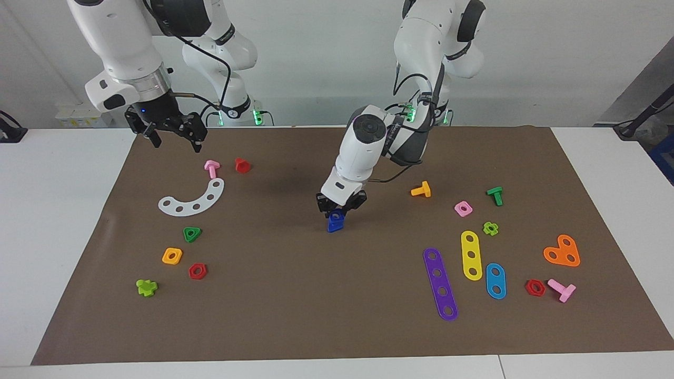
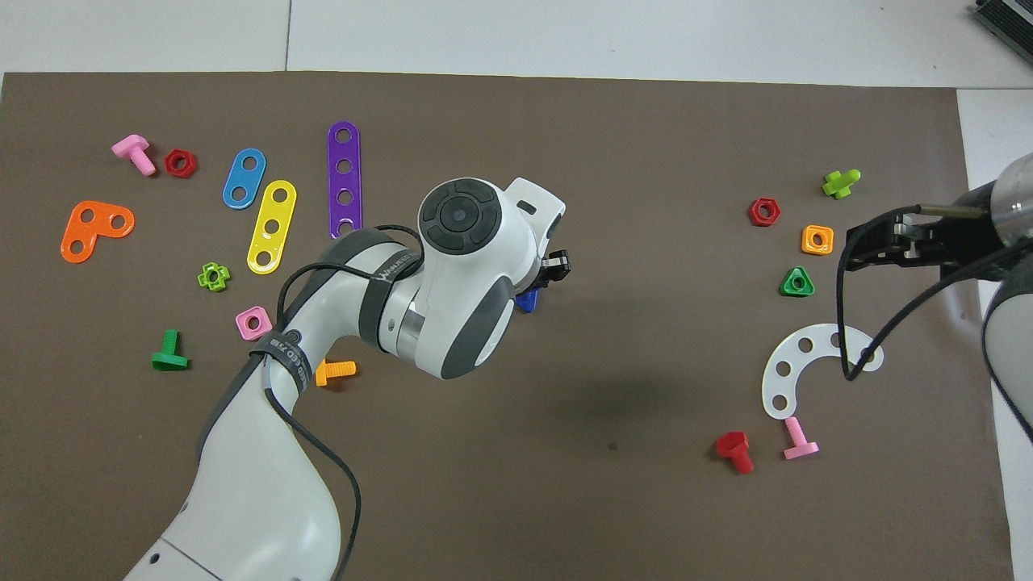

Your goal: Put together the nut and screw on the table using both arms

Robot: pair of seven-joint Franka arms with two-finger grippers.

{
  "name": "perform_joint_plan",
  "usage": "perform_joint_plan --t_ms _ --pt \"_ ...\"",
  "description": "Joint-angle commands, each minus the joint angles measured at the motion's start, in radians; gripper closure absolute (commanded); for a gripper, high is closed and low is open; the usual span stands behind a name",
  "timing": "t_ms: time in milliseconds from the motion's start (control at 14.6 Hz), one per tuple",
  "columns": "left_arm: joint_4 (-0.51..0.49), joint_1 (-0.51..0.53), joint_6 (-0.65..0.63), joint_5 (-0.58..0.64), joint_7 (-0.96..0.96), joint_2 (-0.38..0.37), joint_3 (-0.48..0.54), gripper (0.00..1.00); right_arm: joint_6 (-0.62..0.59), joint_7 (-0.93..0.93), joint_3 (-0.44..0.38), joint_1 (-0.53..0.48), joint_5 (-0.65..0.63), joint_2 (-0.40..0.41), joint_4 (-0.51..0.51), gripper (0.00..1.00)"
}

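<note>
My left gripper (image 1: 341, 206) is clamped on the small dark-blue square plastic nut (image 1: 337, 214), fingertips pinching its edges, and it hangs directly over the small dark-blue triangular-headed plastic screw (image 1: 335, 225) at the middle of the large brown rectangular mat (image 1: 295, 305). From the facing camera the nut sits just above the screw, near touching; I can't tell if the hole has caught the shaft yet. From overhead my left arm's wrist covers nearly all of it, only a sliver of the blue screw (image 2: 527, 301) shows beside my left gripper (image 2: 553, 270).

Key relation: the screw stands head-down on the mat with its shaft pointing up, so the axis is vertical and the nut is straight above it. I judge the next move is a straight descent, then a twist.

My right gripper (image 1: 171, 138) waits with its fingers spread and nothing in them, over the mat's edge at the right arm's end, well apart from the screw. My left is far closer.
</note>
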Motion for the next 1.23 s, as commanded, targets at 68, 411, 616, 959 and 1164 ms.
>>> perform_joint_plan --t_ms 68,411,616,959,1164 --pt "0.008 -0.018 0.0 -0.019 -0.006 0.013 0.019 1.0 -0.005 -0.025 0.0 -0.008 0.021 -0.009 -0.009 0.0" --pt "-0.032 -0.021 0.008 -0.012 -0.006 0.012 0.022 1.0 -0.005 -0.025 0.0 -0.012 0.021 -0.009 -0.009 0.0" --pt "-0.069 -0.039 0.021 -0.011 -0.006 0.004 0.023 1.0 -0.008 -0.025 0.0 -0.006 0.021 -0.009 -0.009 0.0" --pt "-0.132 -0.053 0.097 0.024 -0.006 -0.007 0.025 1.0 -0.006 -0.017 0.0 -0.005 0.019 -0.008 -0.006 0.0" --pt "-0.092 -0.039 0.091 0.062 0.003 -0.004 0.025 0.12 0.004 -0.014 0.0 -0.005 0.013 -0.006 0.0 0.0"
